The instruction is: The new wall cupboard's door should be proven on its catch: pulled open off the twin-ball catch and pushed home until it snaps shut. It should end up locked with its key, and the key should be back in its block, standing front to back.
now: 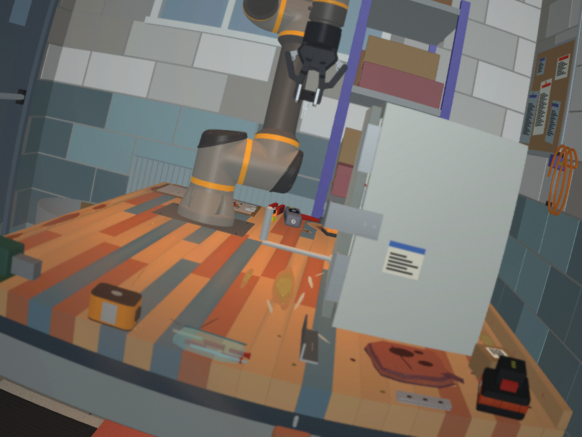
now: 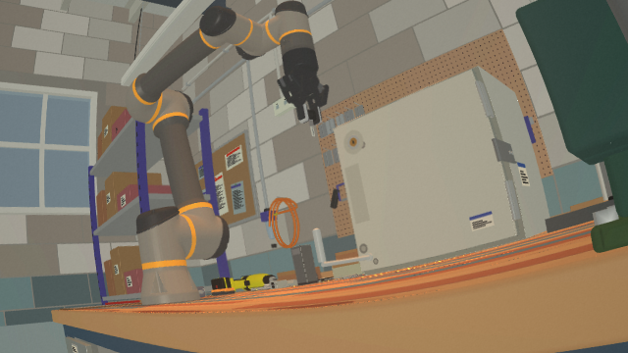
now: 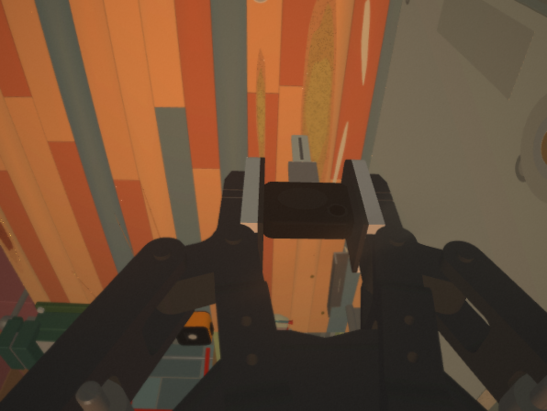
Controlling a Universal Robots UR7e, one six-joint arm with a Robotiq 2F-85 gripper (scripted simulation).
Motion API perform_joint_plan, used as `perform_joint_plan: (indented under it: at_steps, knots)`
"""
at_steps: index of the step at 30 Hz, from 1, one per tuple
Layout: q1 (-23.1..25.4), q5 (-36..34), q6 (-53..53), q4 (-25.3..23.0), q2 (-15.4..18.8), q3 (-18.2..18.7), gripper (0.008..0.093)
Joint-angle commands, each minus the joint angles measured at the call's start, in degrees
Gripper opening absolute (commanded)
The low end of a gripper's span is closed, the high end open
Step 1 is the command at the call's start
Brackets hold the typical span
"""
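The key (image 3: 304, 209) has a dark flat bow, and my two finger pads press on its two sides; its thin blade (image 1: 306, 109) hangs down below the fingertips. My gripper (image 1: 308, 96) (image 2: 308, 114) (image 3: 304, 202) is high above the bench, pointing down, just left of the cupboard's upper front corner. The pale grey cupboard (image 1: 423, 226) stands on the bench with its door (image 2: 417, 186) closed. A round brass lock (image 2: 353, 142) sits near the door's top left corner. The grey key block (image 2: 304, 264) stands on the bench far below, near the door's L-shaped handle (image 1: 282, 237).
A blue-framed shelf rack (image 1: 399, 70) with boxes stands behind the cupboard, near my arm. On the bench lie an orange tape measure (image 1: 115, 305), a steel angle bracket (image 1: 308, 341), a brown leather piece (image 1: 409, 362) and a black-and-orange battery (image 1: 504, 388). A green vise (image 2: 579, 98) stands at one edge.
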Motion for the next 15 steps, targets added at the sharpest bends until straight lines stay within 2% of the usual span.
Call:
perform_joint_plan:
  at_steps: [1,8,15]
  knots:
    - [0.28,0.01,0.25,0.02,-0.22,0.10,0.0080]
    - [4.41,0.01,4.35,0.64,-2.51,1.73,0.0080]
    - [13.70,0.01,13.60,1.64,-5.60,3.81,0.0080]
